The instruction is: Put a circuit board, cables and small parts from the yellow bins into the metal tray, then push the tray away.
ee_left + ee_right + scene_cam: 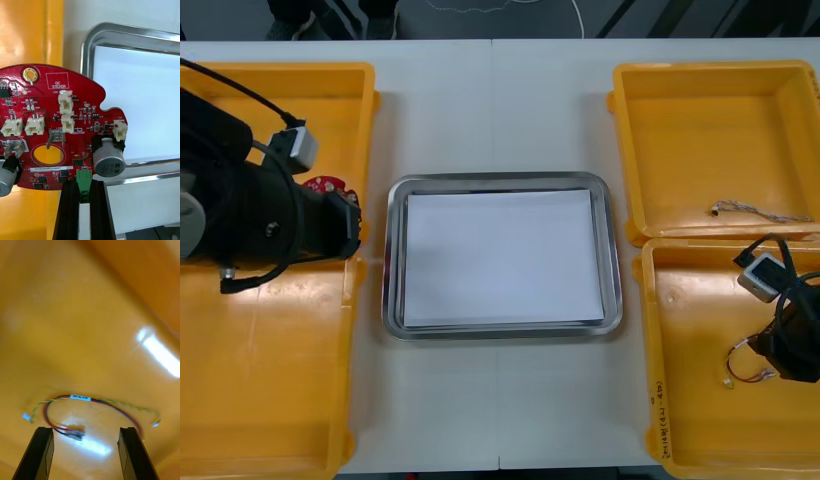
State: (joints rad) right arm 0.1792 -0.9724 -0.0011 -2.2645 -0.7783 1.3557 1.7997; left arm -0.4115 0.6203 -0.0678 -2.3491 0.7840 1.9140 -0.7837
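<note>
Black fingers point(69, 210) of the left gripper point(84, 204) stand narrowly apart, pinching the edge of the red circuit board point(56, 123) at a small green connector. The left wrist view shows the board's face: white sockets, a grey metal cylinder, a round hole, a gold-ringed hole, and a white box printed "QC STICKER". The white strip near the fingers carries a printed serial number. In the front view just a red sliver of the board shows past the arm, at the inner wall of the left far yellow bin point(330, 80) and just beside the metal tray point(394, 262), which is white inside.

Across the table, the right gripper point(86, 455) hangs inside the right near yellow bin point(700, 440), its fingers spread wide and holding nothing. Just beyond them lies a red and yellow cable point(93, 399), looped on the bin floor, with a white tag whose writing cannot be read. The front view also shows a thin twisted cable point(760, 212) in the right far yellow bin point(710, 110).
</note>
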